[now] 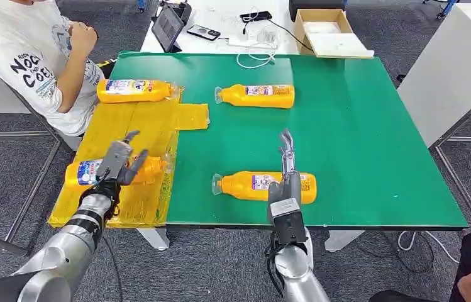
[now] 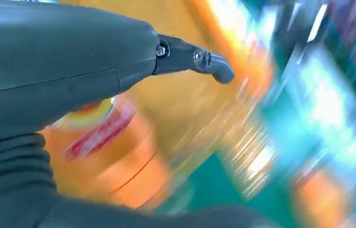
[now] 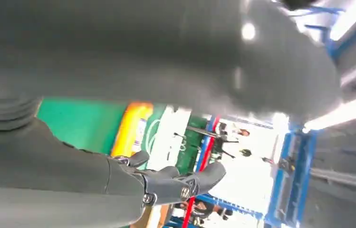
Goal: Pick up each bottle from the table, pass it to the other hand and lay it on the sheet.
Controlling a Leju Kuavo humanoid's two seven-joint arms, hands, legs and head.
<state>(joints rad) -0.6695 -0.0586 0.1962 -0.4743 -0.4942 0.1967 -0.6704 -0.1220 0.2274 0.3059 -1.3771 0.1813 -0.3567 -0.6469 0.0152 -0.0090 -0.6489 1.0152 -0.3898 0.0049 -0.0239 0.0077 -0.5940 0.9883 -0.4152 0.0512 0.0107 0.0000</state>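
Four orange bottles lie on their sides across the green tabletop (image 1: 358,126), all with their long axes running roughly parallel to its near edge. Two already rest on the yellow sheet (image 1: 133,126) that covers the left end: one far bottle (image 1: 133,90) near the sheet's back edge, and a near bottle (image 1: 110,171) close to the sheet's front edge.

The left hand (image 1: 118,165) is over that near bottle on the sheet, fingers spread apart above it; in the blurred left wrist view the orange body sits just under the hand, but I cannot tell whether any finger touches it. It reads as open, holding nothing.

Two bottles remain on bare green. The front bottle (image 1: 264,187) lies beside the near edge, clear neck pointing toward the sheet. The right hand (image 1: 286,170) stands directly over its body, fingers extended and pointing away toward the far edge, so crossing the bottle's long axis; it grips nothing, and there is no contact. The back bottle (image 1: 256,95) lies well apart, toward the far edge.

My judgement: the front bottle is next, and the right hand is plainly the nearer one, needing to turn downward, come down and close across the body
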